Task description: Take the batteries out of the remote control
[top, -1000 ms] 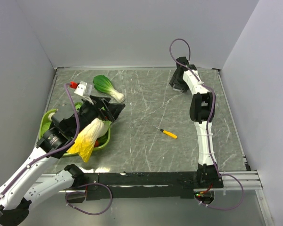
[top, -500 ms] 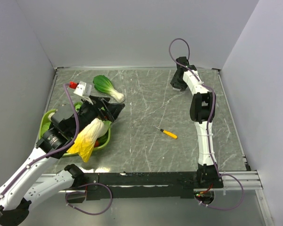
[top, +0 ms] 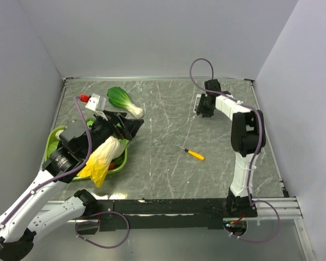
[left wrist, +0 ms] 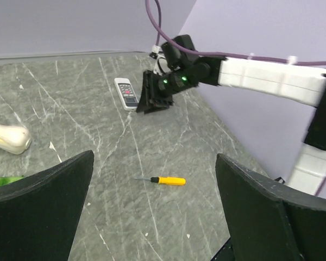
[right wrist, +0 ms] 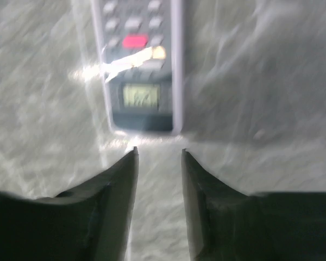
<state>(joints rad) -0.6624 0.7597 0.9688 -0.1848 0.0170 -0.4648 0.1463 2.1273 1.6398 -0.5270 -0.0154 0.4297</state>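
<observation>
Marble tabletop (top: 163,128): remote control (right wrist: 137,65) face-up, display end pointing at my right gripper (right wrist: 159,151), jaws narrowly apart, empty; left gripper (left wrist: 155,157) wide apart.

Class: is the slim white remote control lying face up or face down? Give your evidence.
Face up: the slim white remote control lies flat, with its grey buttons, one red button and small display facing the cameras.
</observation>
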